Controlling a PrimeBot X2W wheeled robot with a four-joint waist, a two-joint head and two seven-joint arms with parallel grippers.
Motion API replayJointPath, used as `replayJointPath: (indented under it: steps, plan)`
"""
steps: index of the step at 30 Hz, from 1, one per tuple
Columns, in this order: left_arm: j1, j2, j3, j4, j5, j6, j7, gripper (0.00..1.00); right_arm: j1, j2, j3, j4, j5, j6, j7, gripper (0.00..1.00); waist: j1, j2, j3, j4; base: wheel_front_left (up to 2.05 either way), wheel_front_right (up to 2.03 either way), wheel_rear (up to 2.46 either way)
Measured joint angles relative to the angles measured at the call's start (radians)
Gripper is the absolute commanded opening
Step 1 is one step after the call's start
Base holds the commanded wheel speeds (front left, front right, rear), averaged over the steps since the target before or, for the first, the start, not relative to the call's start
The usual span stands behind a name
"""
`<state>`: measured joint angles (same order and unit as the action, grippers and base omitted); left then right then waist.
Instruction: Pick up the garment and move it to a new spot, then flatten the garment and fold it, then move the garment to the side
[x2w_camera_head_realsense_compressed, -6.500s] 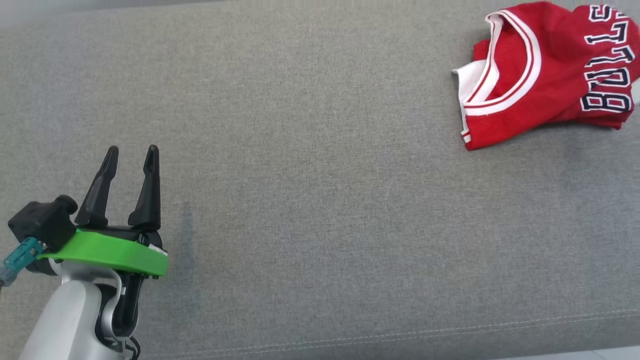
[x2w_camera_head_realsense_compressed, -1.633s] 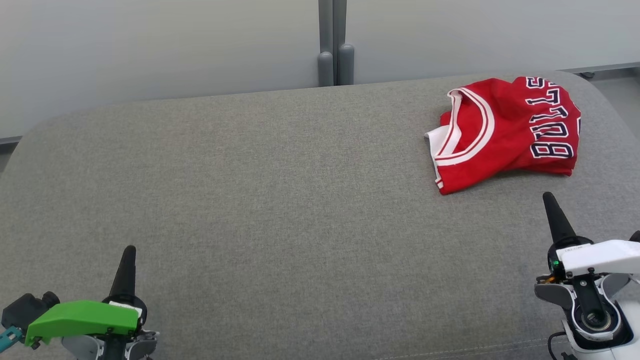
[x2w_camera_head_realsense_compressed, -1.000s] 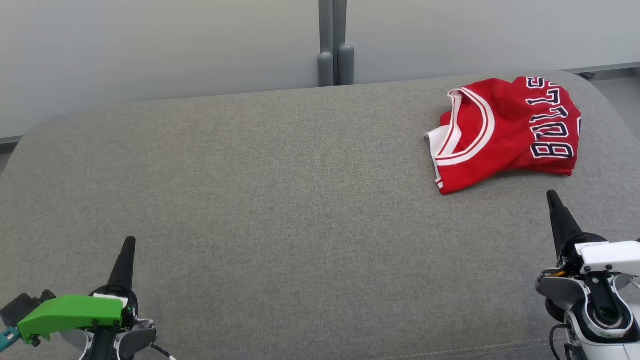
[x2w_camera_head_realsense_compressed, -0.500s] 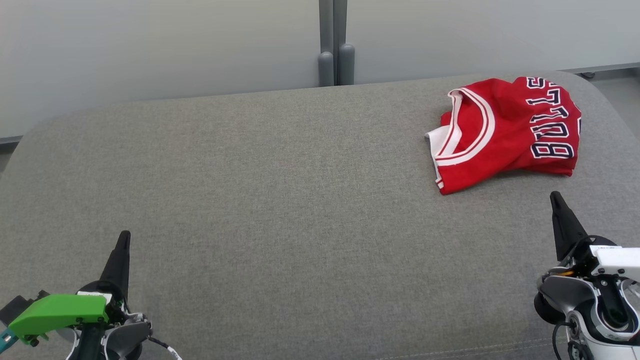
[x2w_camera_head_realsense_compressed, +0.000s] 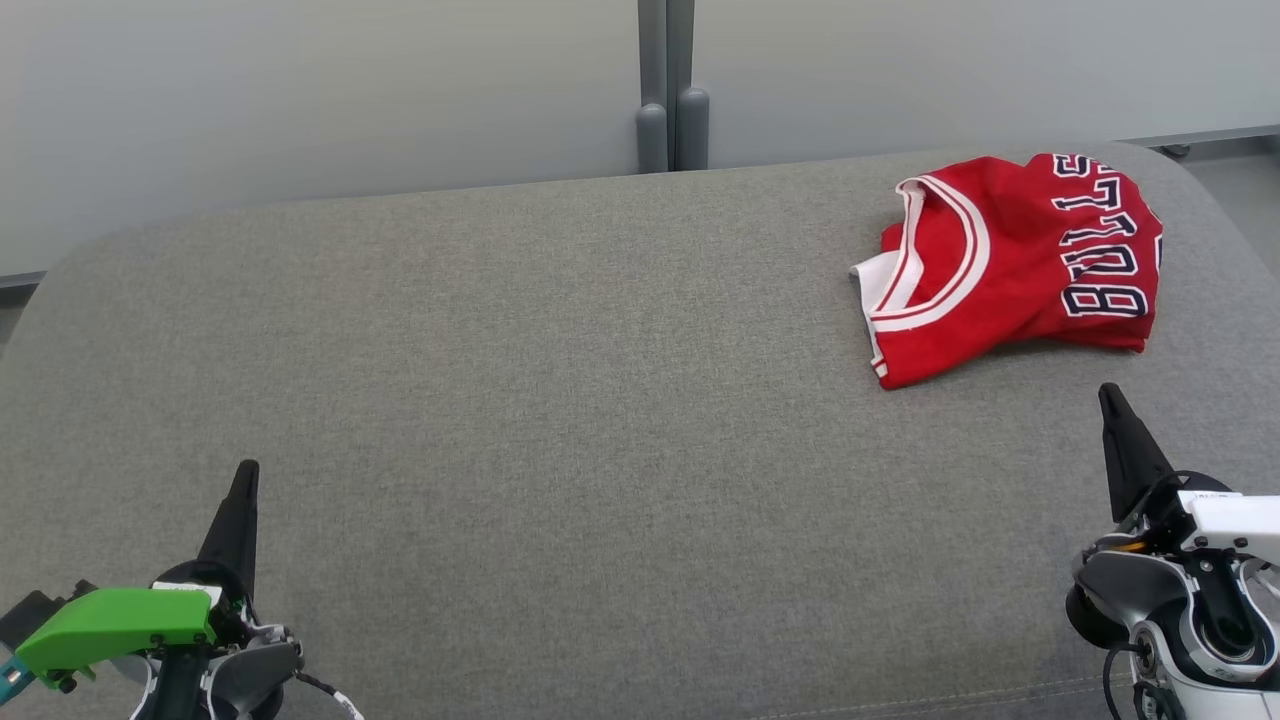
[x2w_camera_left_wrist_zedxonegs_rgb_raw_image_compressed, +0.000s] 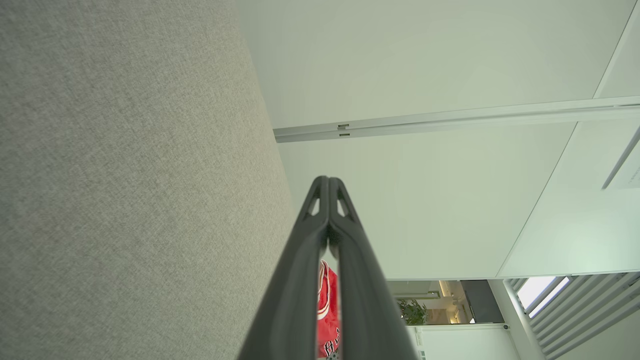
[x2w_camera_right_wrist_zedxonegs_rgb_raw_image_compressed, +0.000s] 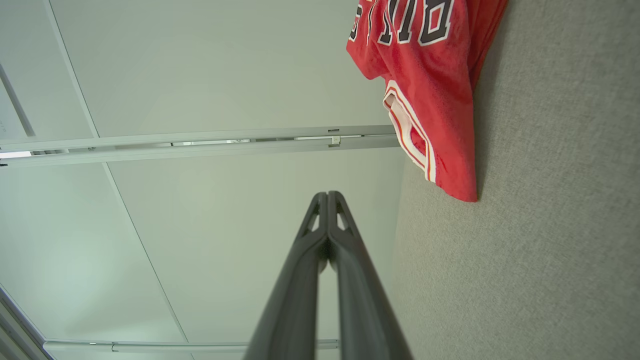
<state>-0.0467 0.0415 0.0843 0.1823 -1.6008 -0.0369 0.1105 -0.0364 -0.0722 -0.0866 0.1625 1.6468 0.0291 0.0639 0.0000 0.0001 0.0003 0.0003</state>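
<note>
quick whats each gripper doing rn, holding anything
left gripper: closed, holding nothing
right gripper: closed, holding nothing

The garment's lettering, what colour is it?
The lettering is dark navy or black with a white outline, on the red garment. It shows best in the head view.

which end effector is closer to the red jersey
The right end effector, white-housed, is just short of the jersey; the green-capped left end effector is far across the cushion.
</note>
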Motion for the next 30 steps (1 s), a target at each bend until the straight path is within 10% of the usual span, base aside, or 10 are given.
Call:
replayJointPath:
  steps: [30]
  plan:
    - [0.0,0.0,0.0,-0.001,0.0,0.0,0.0,0.0,-0.004,0.001,-0.001,0.006,0.0,0.005,0.0,0.0,0.0,0.0,0.0,0.0,0.0,0.0,0.0]
